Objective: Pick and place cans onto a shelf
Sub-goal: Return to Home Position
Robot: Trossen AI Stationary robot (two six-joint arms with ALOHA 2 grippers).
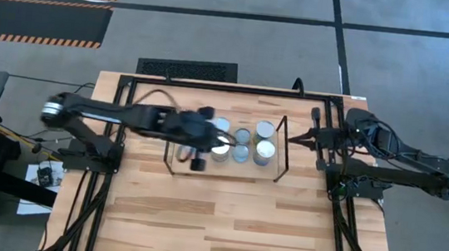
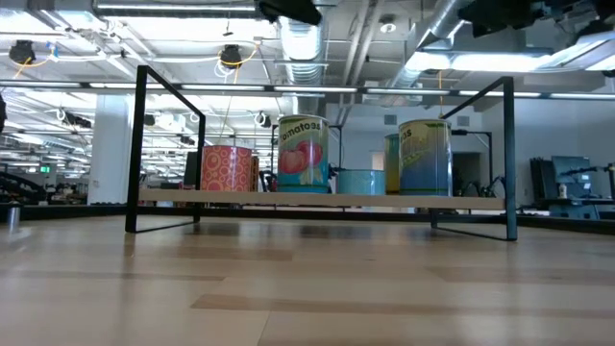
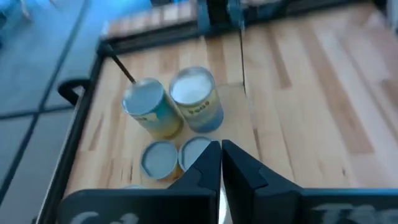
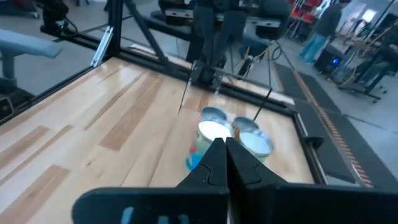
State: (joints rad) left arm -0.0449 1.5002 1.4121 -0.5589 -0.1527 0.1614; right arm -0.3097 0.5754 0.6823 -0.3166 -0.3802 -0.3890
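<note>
Several cans stand upright on the shelf (image 1: 179, 164), a low light-wood board between thin black wire uprights at mid-table. From above, their round tops show in two rows (image 1: 242, 153). The low view shows a red-patterned can (image 2: 228, 167), a tomato can (image 2: 302, 154), a low blue can (image 2: 360, 181) and a yellow-green can (image 2: 425, 157). My left gripper (image 1: 216, 139) hangs shut above the shelf's left part, over the cans (image 3: 196, 99), holding nothing (image 3: 221, 157). My right gripper (image 1: 291, 137) waits shut just right of the shelf's right upright, pointing at the cans (image 4: 214, 134).
The shelf's black wire uprights (image 2: 142, 144) (image 2: 508, 154) stand at both ends of the board. A black metal frame (image 1: 212, 84) runs along the table's far edge and sides. Bare wooden tabletop (image 1: 230, 226) spreads from the shelf toward the near edge.
</note>
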